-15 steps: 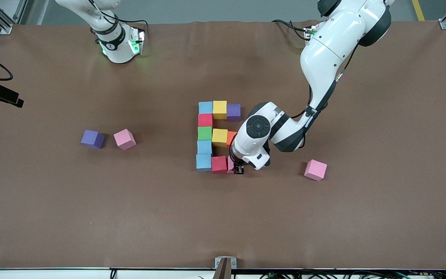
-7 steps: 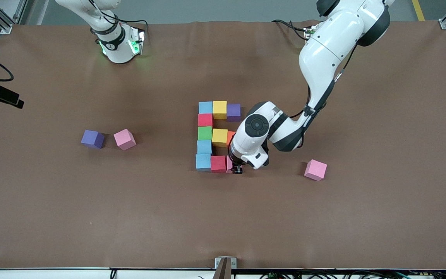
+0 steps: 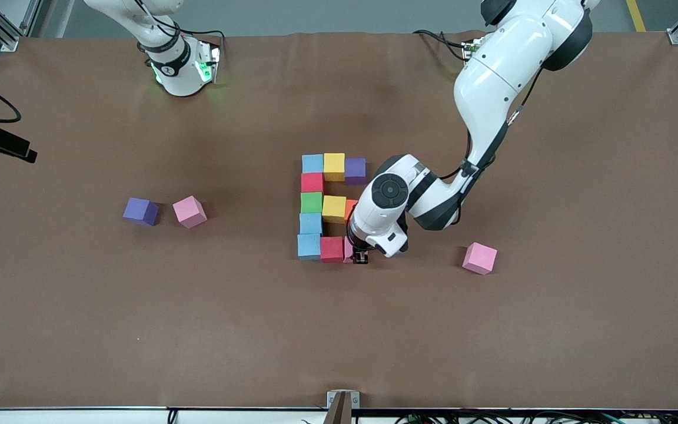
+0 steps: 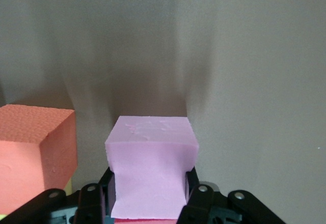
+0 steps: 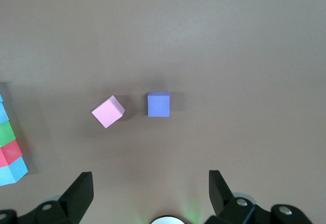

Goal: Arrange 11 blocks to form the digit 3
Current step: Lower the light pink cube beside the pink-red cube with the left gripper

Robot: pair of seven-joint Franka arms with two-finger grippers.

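Front view, centre of the frame: you've got the digit 3 (image 3: 327, 206) nearly built on the brown counter (image 3: 492, 341). It reads like an E from this camera.

- Top bar: light blue block (image 3: 312, 163), yellow block (image 3: 333, 166), purple block (image 3: 355, 169).
- Column going down the frame: red block (image 3: 312, 182), green block (image 3: 311, 202), then two more light blue blocks (image 3: 311, 223), the lowest one being the corner.
- Middle bar: second yellow block (image 3: 333, 208) and orange block (image 3: 351, 207), which is partly hidden under the left arm's wrist.
- Bottom bar: second red block (image 3: 332, 249) sits beside the corner light blue.

Your left gripper (image 3: 361, 257) is down at the open end of that bottom bar, pinching a pink block (image 3: 349, 249) that shows as a thin sliver right up against the red one. The left wrist view backs it up: the fingers (image 4: 192, 183) are clamped on both sides of the pink cube (image 4: 152, 168), with the orange block (image 4: 35, 158) just beside it. Can't tell whether the pink one is resting on the counter or a hair above it.

Your right arm waits near its base at the top edge of the frame. The right gripper (image 5: 150, 193) shows at the left edge of the frame and in its own wrist view, spread wide with nothing between the fingers.

Loose stuff: a spare purple block (image 3: 140, 211) and a spare pink block (image 3: 189, 211) sit near each other toward the right arm's end of the counter. Another loose pink block (image 3: 479, 258) sits toward the left arm's end.
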